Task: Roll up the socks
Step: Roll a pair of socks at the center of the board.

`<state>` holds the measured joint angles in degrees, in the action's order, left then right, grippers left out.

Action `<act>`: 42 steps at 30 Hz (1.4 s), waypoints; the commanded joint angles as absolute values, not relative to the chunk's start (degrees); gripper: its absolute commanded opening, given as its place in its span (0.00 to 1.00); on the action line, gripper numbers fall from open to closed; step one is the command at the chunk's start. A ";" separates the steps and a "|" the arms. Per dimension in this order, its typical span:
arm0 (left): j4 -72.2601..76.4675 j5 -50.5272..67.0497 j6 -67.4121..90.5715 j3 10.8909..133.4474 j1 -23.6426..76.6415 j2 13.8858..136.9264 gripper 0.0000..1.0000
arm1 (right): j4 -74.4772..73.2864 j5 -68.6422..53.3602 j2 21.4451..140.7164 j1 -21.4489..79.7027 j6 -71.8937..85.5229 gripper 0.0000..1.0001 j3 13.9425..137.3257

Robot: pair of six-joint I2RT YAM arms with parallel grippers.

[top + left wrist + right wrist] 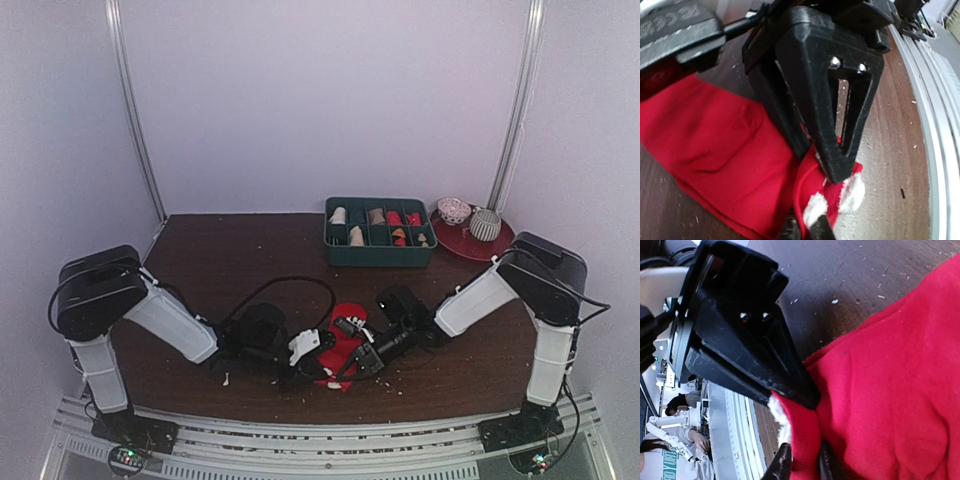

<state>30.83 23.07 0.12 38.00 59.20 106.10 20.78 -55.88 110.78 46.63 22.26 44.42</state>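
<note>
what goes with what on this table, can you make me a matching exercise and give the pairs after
Things:
1 red sock
2 green tray
3 red plate
4 left end effector

Places or states:
a far right corner, beside the tray
b shut on the sock's whitish tip
c lying at the near middle
d at the back, divided into compartments

Pairs: 1-c; 2-d; 3-a; 4-b

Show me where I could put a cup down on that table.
Back left of the table, left of the green tray, is bare. Crowded: back right, tray beside red plate; front middle, where the left gripper and right gripper pinch the red sock.
</note>
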 commanded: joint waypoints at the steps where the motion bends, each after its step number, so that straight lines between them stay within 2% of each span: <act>1: 30.22 25.23 1.57 39.23 59.24 109.00 0.00 | 4.35 -47.74 111.86 46.89 18.76 0.23 42.11; 3: 30.75 25.35 2.96 38.54 59.24 109.31 0.00 | 2.80 -45.70 109.81 46.90 17.03 0.36 42.70; 5: 30.19 25.36 4.41 38.33 59.16 109.48 0.00 | 2.30 -43.59 105.93 46.93 16.06 0.41 42.63; 11: 24.49 27.58 9.06 38.45 58.63 110.74 0.00 | 9.55 -33.00 88.65 48.74 13.75 0.47 35.71; 17: 22.13 28.36 10.28 37.60 58.58 111.10 0.00 | 15.84 -6.87 77.64 62.67 -4.88 0.56 29.44; 20: 21.74 28.21 10.46 37.44 58.62 111.14 0.00 | 21.08 -0.96 77.63 66.81 -12.11 0.59 27.86; 26: 20.58 28.34 10.39 38.22 58.62 111.44 0.00 | 21.86 -0.79 85.25 67.35 -18.60 0.60 31.56; 33: 19.73 29.05 9.95 38.45 58.62 111.83 0.00 | 22.68 -3.84 90.84 68.05 -20.29 0.53 34.22; 42: 18.58 29.68 9.51 38.93 58.62 112.06 0.00 | 21.84 -2.85 95.75 68.15 -19.34 0.53 35.58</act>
<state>29.56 28.34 9.39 40.16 58.06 108.47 21.61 -4.05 93.32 67.85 -19.35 34.06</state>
